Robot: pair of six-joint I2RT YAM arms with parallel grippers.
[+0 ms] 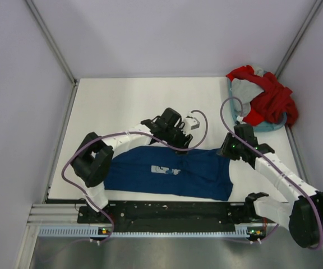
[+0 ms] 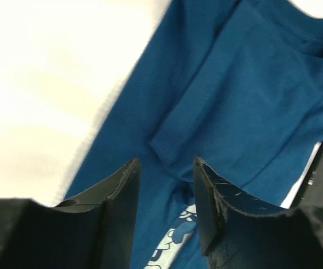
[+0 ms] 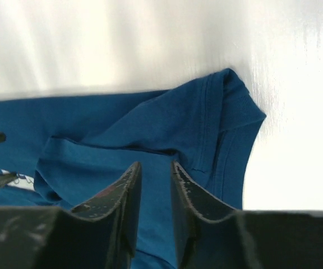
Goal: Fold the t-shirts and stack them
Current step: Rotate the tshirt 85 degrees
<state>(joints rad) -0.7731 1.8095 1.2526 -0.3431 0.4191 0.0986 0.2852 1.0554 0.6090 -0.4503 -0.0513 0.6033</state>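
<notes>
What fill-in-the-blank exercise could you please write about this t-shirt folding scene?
The navy blue cloth t-shirt with a pale print lies on the white ____.
The red cloth shirt and grey cloth shirt are heaped in the light blue plastic ____.
The left gripper and right gripper both have ____ jaws, gripping nothing.
Missing: table; basket; open.

Top view: high, behind near edge, looks down on table [image 1: 122, 101]. Wrist views: close, angled down onto shirt [image 1: 201, 176]; all three share it
</notes>
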